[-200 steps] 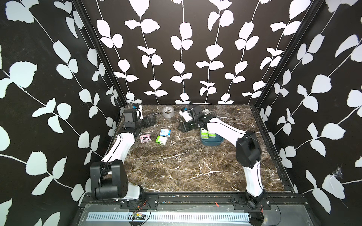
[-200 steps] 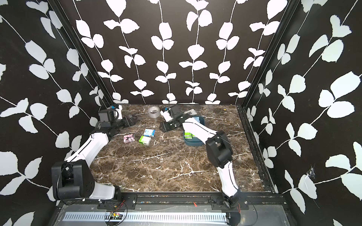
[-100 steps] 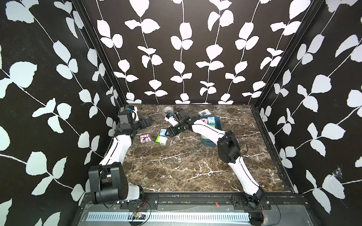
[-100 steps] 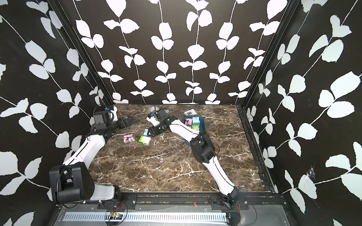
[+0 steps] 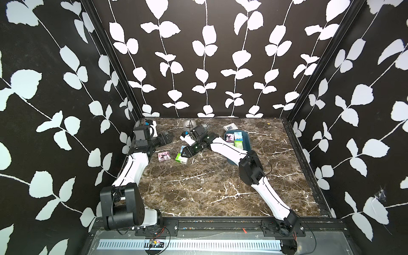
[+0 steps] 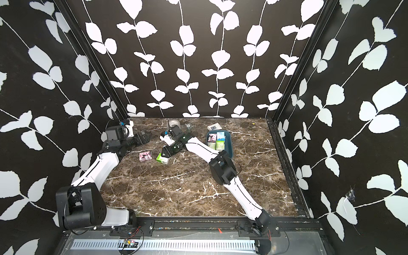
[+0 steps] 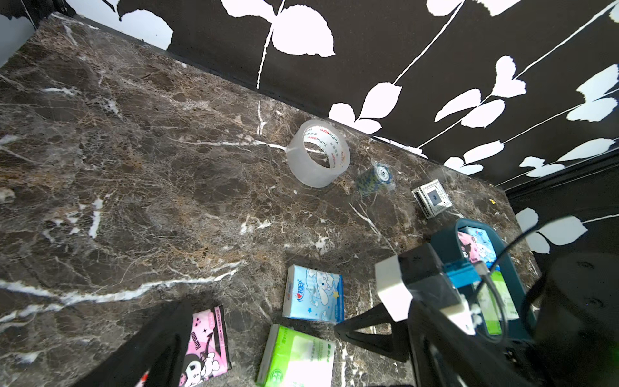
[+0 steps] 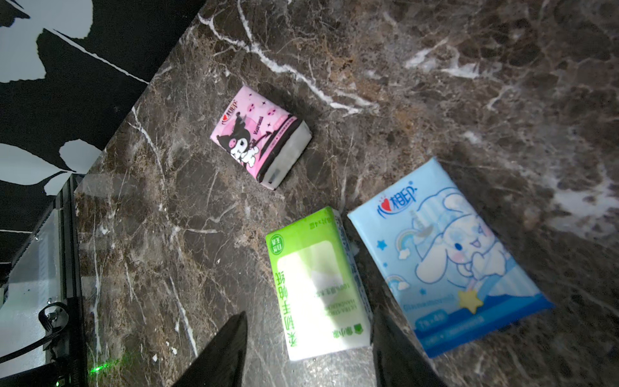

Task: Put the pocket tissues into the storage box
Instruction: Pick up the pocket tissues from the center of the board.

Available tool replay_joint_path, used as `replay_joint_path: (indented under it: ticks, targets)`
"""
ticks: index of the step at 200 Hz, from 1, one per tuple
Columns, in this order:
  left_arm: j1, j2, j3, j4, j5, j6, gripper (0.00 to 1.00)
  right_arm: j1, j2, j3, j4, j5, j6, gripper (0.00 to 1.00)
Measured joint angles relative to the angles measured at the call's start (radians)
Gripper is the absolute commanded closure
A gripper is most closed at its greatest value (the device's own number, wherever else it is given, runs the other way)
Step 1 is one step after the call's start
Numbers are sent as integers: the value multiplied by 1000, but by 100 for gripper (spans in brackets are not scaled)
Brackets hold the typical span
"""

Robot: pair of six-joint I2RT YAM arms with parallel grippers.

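The green pack (image 8: 318, 284) was being neared by the right gripper (image 8: 308, 313), whose jaws were held apart just above it, not clamped. The left gripper (image 5: 166, 138) was spread wide with nothing held, near the pink pack (image 8: 258, 134). A second before, the right gripper had been by the box (image 5: 246, 141); it had since been brought across. Three packs were counted on the table (image 5: 198, 187), the blue pack (image 8: 445, 258) included, and about four in the one box.
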Motion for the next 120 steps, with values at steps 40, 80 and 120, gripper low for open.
replay_joint_path:
  ticks: [40, 80, 120]
  targets:
    - [0, -3, -5, 0, 11, 0, 1, 0, 32, 33, -23, 6, 0, 40]
    - [0, -12, -5, 1, 14, 0, 1, 1, 56, 51, -31, 3, 2, 41]
    - [0, -12, -6, 0, 14, 1, 1, 6, 66, 55, -35, 1, 6, 43]
